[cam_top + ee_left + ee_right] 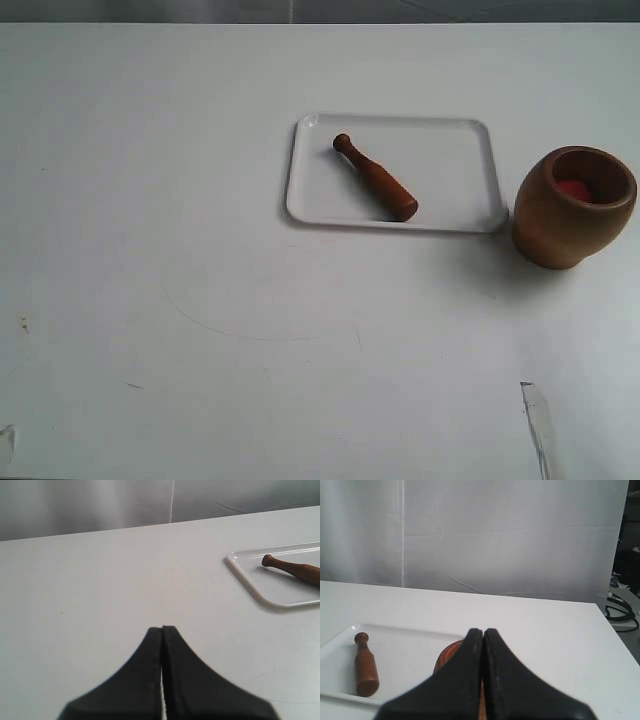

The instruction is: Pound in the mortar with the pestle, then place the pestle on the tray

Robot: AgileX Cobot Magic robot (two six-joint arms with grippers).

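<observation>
The slim dark reddish-brown wooden pestle (pixel 375 178) lies slantwise in the flat white rectangular tray (pixel 460 135). The rounded light-brown wooden mortar (pixel 560 225) stands just beside it, perhaps holding something red. The left gripper (pixel 162 628) and right gripper (pixel 483 630) are pressed together, empty.

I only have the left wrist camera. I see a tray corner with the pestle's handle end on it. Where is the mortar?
Observer: The mortar stands upright on the table, just past the tray's right end in the exterior view, not on it.
Operator: Is the whole pestle inside the tray?
Observer: Yes, the pestle lies flat and diagonal, with its thick end by the rim nearest the exterior camera.
Operator: What about the right gripper?
Observer: The right gripper is shut on nothing, and in its wrist view it partly hides the mortar.
</observation>
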